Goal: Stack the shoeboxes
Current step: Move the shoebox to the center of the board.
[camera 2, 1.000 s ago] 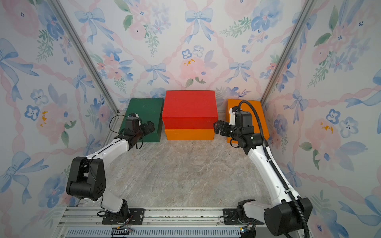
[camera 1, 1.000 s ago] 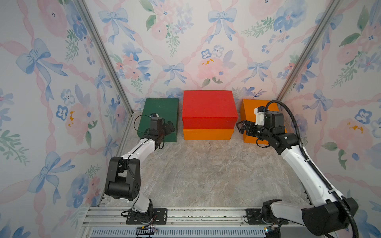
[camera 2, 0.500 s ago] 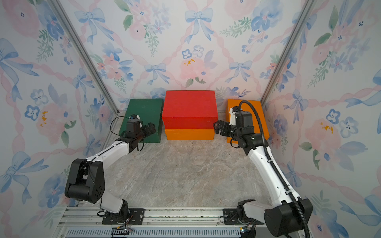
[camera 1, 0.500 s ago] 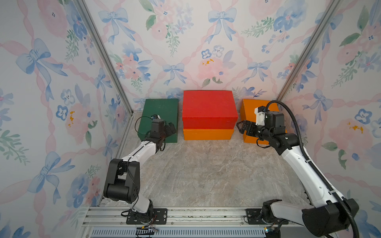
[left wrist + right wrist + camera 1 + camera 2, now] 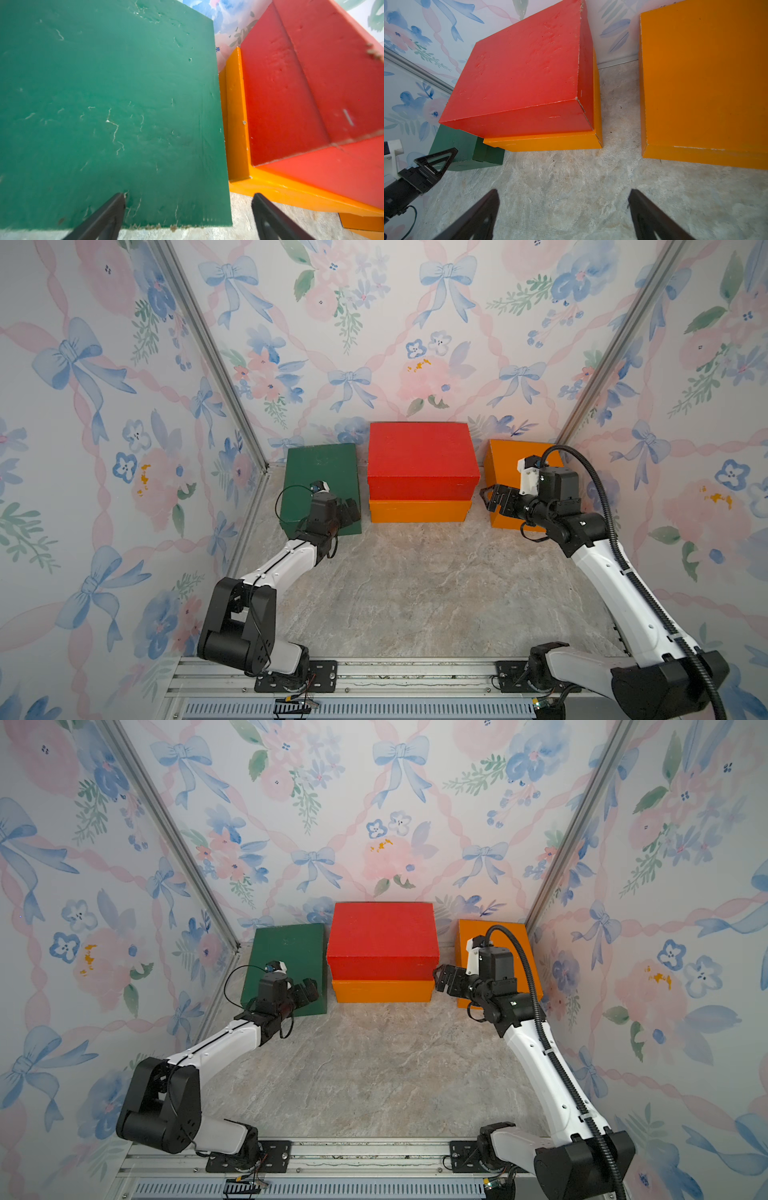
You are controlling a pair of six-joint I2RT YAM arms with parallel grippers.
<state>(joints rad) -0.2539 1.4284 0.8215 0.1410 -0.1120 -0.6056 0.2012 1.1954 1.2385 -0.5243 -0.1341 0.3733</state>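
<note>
In both top views the red shoebox [image 5: 419, 460] is stacked on the lower orange shoebox [image 5: 419, 511], flanked by the green shoebox [image 5: 320, 464] and the loose orange shoebox [image 5: 503, 460]. Left wrist: the left gripper [image 5: 189, 196] is spread empty at the green corner (best straddled squarely). Right wrist: the right gripper [image 5: 563, 191] is seen open above the tabletop [image 5: 571, 170].

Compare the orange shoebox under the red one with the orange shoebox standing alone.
The lower orange shoebox carries the red shoebox; the lone orange shoebox has a bare lid. The lower one sits mid-table beside the green shoebox; the lone one stands apart at the right. The lower one turns its long side frontward, the lone one its short end. Both are orange and rest on the table.
</note>
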